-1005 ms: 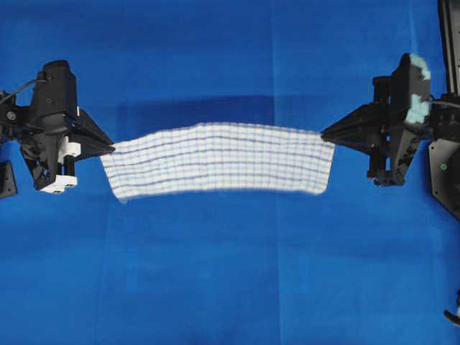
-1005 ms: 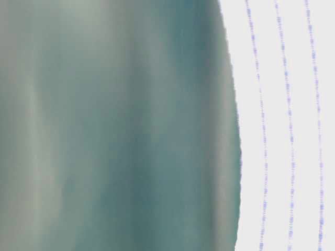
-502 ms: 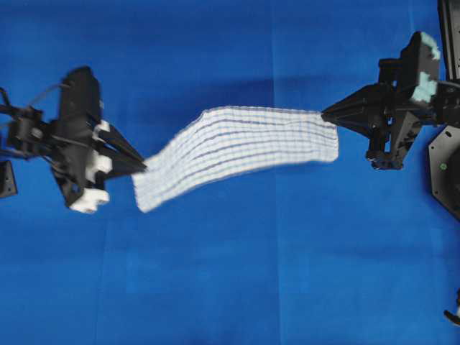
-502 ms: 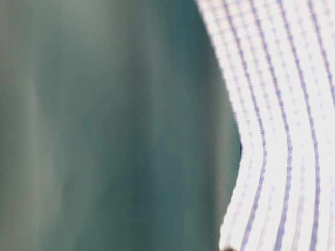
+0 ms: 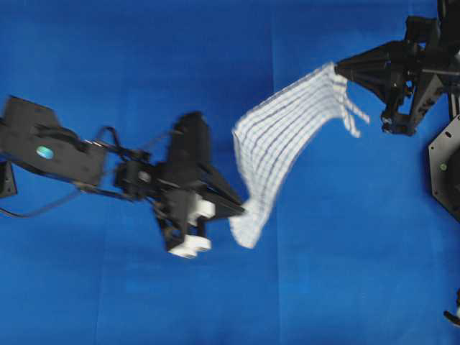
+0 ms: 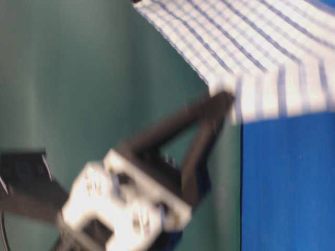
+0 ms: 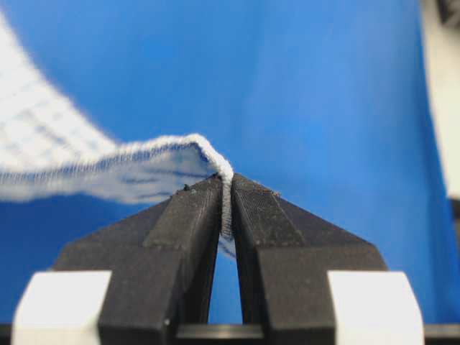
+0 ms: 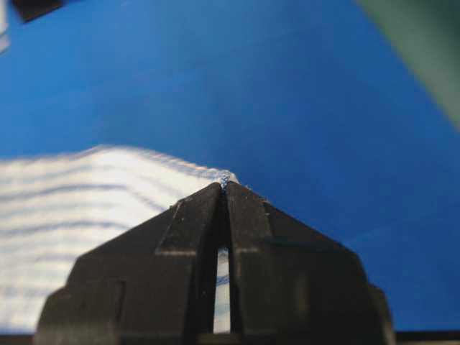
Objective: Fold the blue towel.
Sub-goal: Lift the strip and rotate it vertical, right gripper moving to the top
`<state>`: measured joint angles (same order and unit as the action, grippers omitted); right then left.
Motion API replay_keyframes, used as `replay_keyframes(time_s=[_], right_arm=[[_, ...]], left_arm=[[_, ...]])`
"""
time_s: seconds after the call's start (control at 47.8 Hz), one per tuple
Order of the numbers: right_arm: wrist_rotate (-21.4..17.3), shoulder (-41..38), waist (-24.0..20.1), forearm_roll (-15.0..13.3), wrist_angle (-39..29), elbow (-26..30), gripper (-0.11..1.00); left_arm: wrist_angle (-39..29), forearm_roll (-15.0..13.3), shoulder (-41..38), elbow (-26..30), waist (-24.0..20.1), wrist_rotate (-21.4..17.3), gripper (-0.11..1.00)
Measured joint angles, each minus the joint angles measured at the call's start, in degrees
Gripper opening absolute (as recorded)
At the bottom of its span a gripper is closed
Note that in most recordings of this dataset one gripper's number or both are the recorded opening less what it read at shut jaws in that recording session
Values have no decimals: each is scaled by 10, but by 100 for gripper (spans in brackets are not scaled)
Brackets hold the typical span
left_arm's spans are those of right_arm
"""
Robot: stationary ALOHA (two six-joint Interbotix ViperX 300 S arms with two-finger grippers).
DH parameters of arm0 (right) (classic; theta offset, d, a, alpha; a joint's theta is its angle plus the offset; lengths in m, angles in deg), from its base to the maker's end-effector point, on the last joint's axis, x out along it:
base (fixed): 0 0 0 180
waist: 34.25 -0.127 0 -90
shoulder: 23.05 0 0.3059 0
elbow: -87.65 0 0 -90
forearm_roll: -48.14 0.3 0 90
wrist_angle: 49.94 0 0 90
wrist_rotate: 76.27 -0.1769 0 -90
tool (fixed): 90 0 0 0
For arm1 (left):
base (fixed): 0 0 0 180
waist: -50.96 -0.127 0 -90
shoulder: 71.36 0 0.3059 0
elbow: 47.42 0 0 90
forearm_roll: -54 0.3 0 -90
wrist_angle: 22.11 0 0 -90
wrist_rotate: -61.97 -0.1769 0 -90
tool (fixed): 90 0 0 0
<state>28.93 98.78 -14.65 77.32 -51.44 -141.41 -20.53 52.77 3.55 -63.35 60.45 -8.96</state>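
Observation:
The blue towel (image 5: pixel 284 144), white with thin blue stripes, hangs in the air between both grippers, slanting from upper right to lower middle. My left gripper (image 5: pixel 241 210) is shut on its lower end; the hem shows pinched between the jaws in the left wrist view (image 7: pixel 226 198). My right gripper (image 5: pixel 338 67) is shut on its upper end, and a corner dangles below it. The right wrist view shows the towel (image 8: pixel 79 215) clamped at the gripper tips (image 8: pixel 224 185). The table-level view shows the towel (image 6: pixel 251 47) and the blurred left gripper (image 6: pixel 222 102).
The plain blue table covering (image 5: pixel 215 302) spreads under everything. The right arm's base parts (image 5: pixel 445 165) stand at the right edge. The left arm (image 5: pixel 50 147) stretches across the left half of the table.
My left gripper has swung far to the right and toward the front with its towel end. My right gripper has moved back and up. The towel went from stretched flat to slanted and slack.

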Motion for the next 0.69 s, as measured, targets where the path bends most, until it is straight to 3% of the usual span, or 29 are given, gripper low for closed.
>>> replay_keyframes(time_s=[0.377,0.691], right_arm=[[0,-83,25,-34,-1,57,-4],[-1,-186,29,-51,-2,116,-4]], left_arm=[[48,-2,-95,98,12,1,5],[116,-10,-105,79,12,2,5]])
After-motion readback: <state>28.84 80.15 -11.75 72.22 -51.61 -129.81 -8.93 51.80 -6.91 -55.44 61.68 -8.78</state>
